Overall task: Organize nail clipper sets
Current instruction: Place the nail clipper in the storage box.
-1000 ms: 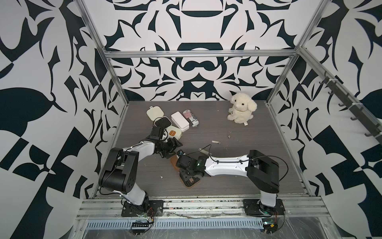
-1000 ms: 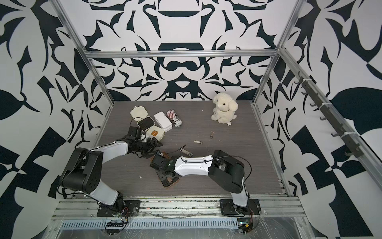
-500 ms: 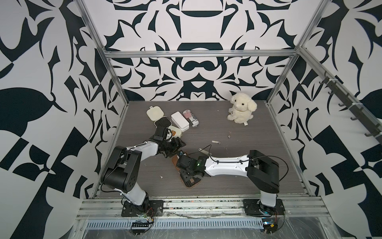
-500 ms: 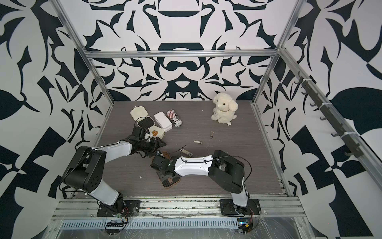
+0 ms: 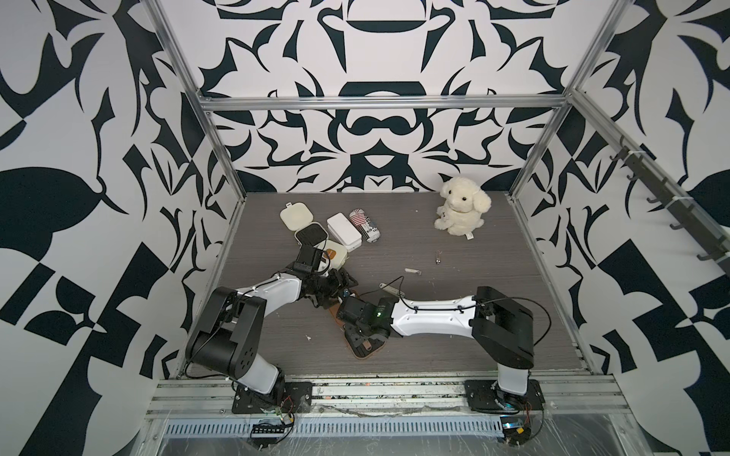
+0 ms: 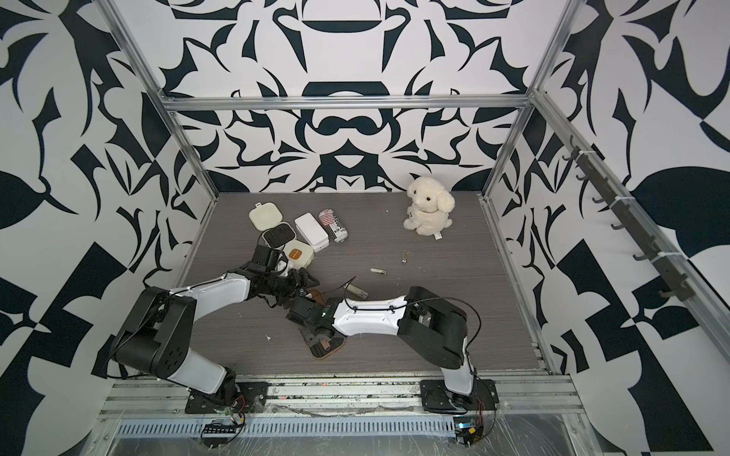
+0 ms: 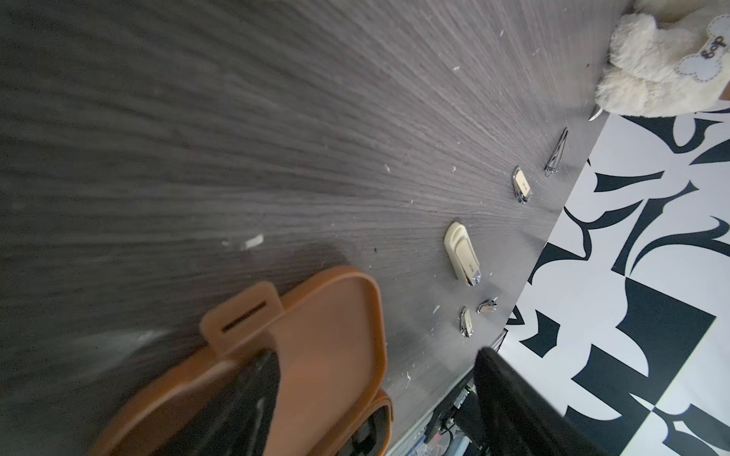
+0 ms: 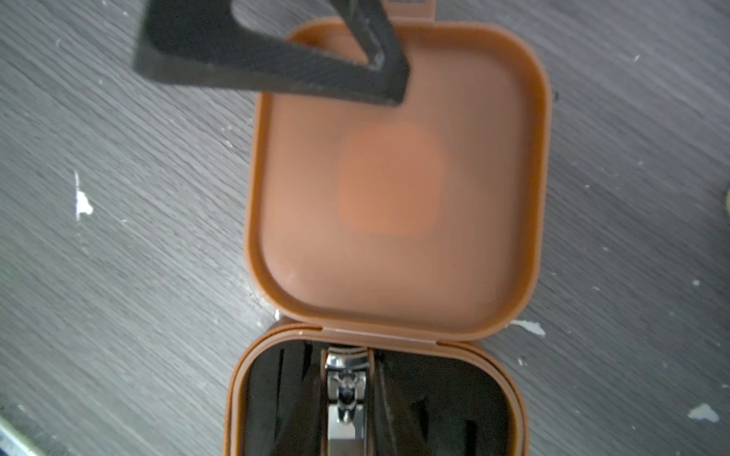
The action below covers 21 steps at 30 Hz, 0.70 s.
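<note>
A grey wood-grain worktop (image 5: 493, 316), flecked with white scraps (image 8: 83, 203), carries an open tan-brown rounded-square case (image 8: 395, 189) near the front. At the back left lie an open cream case (image 5: 297, 215), a closed cream case (image 5: 336, 252), a white rectangular box (image 5: 343, 232) and a striped can (image 5: 365, 225) on its side. A white plush dog (image 5: 462, 211) sits at the back right, and small metal clippers (image 5: 412, 271) lie scattered between.

Robot lab cell (patterned walls (image 5: 375, 130), aluminium frame (image 5: 379, 103)).
</note>
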Motion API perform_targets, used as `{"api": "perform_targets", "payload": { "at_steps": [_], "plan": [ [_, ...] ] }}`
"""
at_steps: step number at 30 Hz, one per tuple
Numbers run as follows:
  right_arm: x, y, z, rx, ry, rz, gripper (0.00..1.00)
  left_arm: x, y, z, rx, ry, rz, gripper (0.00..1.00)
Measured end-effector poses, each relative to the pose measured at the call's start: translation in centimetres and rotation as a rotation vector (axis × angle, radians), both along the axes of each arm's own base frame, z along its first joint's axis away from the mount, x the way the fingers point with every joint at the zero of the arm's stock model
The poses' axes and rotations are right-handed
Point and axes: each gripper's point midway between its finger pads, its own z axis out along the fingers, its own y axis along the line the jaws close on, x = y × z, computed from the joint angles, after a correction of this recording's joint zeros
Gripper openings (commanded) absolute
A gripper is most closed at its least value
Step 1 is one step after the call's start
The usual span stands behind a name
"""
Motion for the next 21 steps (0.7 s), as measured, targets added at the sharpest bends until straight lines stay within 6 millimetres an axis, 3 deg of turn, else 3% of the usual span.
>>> {"api": "perform_targets", "payload": {
  "at_steps": [21],
  "plan": [
    [0.1, 0.1, 0.0, 0.006, 0.0, -0.002, 0.0, 1.6, 0.1, -1.2, 0.052, -0.024, 0.04, 0.8]
  ]
}}
